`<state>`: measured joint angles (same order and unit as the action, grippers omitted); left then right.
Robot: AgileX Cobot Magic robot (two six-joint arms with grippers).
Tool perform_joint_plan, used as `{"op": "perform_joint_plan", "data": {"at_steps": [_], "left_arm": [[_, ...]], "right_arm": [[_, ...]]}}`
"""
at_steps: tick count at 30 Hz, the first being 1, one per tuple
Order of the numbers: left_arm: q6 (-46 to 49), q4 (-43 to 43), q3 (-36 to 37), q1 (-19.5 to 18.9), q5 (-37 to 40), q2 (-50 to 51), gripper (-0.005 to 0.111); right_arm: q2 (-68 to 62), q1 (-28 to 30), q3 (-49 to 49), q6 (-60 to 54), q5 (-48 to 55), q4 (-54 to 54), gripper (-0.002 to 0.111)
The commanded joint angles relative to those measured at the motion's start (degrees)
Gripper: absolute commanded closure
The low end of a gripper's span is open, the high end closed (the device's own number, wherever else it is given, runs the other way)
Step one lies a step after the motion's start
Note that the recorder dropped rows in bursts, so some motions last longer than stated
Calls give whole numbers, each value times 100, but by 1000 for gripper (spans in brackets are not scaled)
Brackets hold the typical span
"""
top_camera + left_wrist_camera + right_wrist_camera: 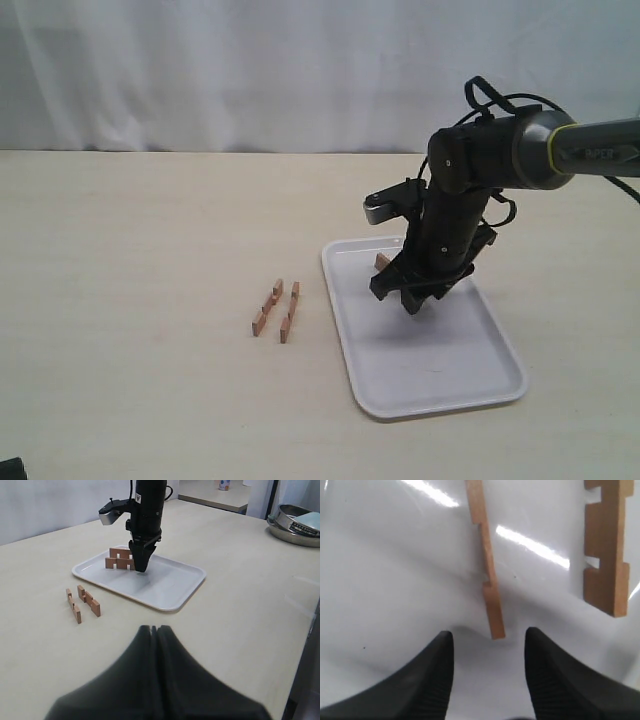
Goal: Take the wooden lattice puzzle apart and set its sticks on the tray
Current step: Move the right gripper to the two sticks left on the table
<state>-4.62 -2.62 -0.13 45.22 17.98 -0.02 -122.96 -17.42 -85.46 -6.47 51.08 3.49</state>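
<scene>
- Nothing interlocked is in view, only four separate sticks.
- On the tray [500,385], right of the table's [140,240] middle towards the near edge: a thin-edge stick [487,575] and a broad-face stick [606,555], apart and roughly parallel.
- On the bare table near its middle, near the tray's rim: a first loose stick [266,305] and a second loose stick [290,312], side by side, not touching. They seem to stand on edge.
- The right pincer [489,642] is spread over the tray, empty. The thin-edge stick's end lies between its tips, untouched.
- The left pincer [154,628] is pressed together, empty, well back from the work.
- Handling (judgement): the sticks are light, stiff, hard wood and will not give under the pads. They may skate on the glossy tray or tip if nudged.
- Hold (judgement): pinch across the broad faces at mid-length, on the solid span between the notches. An end grip would let the stick pivot.
</scene>
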Motion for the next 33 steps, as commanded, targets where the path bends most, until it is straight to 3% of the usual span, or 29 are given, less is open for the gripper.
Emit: {"op": "perform_joint_plan", "data": {"at_steps": [1,8,21,33], "left_arm": [[-16,21,13,16,-30,2,107],[-16,21,13,16,-30,2,107],[-16,21,13,16,-30,2,107],[-16,21,13,16,-30,2,107]], "right_arm": [[127,-1,8,16,229,5,64],[504,-1,-43,16,513,-38,65],[577,-1,-43,16,1069,-1359,65],[577,-1,-43,-581,1402,-3483,65]]}}
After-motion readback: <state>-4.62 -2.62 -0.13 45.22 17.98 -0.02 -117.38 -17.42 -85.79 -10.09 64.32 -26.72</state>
